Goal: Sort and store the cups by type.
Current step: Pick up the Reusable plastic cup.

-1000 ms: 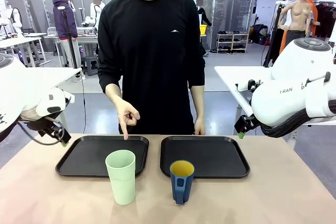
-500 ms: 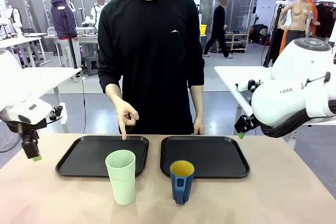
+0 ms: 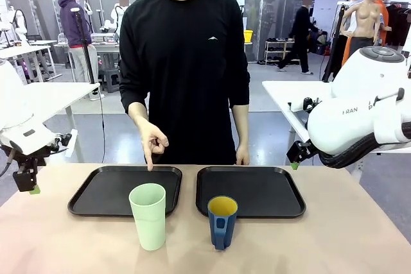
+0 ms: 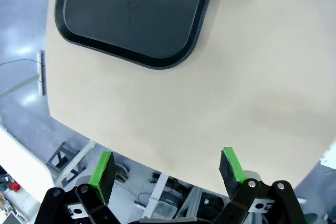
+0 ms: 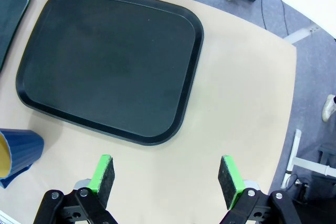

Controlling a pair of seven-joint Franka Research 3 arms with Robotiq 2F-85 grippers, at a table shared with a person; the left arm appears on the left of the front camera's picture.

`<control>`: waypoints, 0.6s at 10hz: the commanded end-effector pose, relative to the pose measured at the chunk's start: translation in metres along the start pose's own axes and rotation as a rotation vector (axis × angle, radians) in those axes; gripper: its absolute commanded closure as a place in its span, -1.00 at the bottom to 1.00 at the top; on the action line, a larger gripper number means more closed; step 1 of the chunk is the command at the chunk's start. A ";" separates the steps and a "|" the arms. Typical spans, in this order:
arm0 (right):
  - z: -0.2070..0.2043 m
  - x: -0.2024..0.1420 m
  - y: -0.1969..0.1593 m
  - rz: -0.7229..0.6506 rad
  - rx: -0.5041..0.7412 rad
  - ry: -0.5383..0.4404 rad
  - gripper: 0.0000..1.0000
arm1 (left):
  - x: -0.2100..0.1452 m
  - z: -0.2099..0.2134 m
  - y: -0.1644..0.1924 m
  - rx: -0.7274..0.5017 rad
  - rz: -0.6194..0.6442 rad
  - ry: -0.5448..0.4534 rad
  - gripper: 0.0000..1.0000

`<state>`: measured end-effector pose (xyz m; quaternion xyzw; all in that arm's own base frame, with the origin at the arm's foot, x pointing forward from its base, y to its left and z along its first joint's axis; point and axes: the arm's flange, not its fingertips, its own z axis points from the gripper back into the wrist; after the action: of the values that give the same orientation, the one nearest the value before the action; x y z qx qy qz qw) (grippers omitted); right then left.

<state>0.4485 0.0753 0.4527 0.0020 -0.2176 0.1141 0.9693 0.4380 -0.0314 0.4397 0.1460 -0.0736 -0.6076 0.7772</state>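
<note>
Currently the mug [image 3: 222,221] stands left of the right gripper [image 5: 168,176].

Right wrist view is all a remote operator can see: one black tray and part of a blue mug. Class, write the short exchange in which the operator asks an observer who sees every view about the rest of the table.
Operator: Is there a second cup anywhere?
Observer: Yes, a tall green tumbler stands upright on the table, just in front of the left tray.
Operator: Is the person doing anything?
Observer: One hand points a finger down at the far edge of that left tray.
</note>
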 end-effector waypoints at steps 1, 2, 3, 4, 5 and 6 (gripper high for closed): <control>0.000 0.000 -0.001 -0.003 0.000 -0.001 -1.00 | 0.005 0.001 -0.005 -0.020 -0.017 -0.011 -1.00; 0.000 0.000 -0.001 -0.003 0.000 -0.001 -1.00 | 0.005 0.001 -0.005 -0.020 -0.017 -0.011 -1.00; 0.000 0.000 -0.001 -0.003 0.000 -0.001 -1.00 | 0.005 0.001 -0.005 -0.020 -0.017 -0.011 -1.00; 0.000 0.000 -0.001 -0.003 0.000 -0.001 -1.00 | 0.004 -0.001 -0.003 -0.006 -0.009 -0.001 -1.00; 0.000 0.000 -0.001 -0.003 0.000 -0.001 -1.00 | 0.010 -0.016 -0.004 -0.072 -0.016 -0.035 -1.00; 0.000 0.000 -0.001 -0.003 0.000 -0.001 -1.00 | 0.010 -0.028 -0.009 -0.152 -0.052 -0.103 -1.00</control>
<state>0.4484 0.0753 0.4528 0.0020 -0.2177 0.1141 0.9693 0.4372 -0.0410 0.4204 0.1103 -0.0661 -0.6195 0.7744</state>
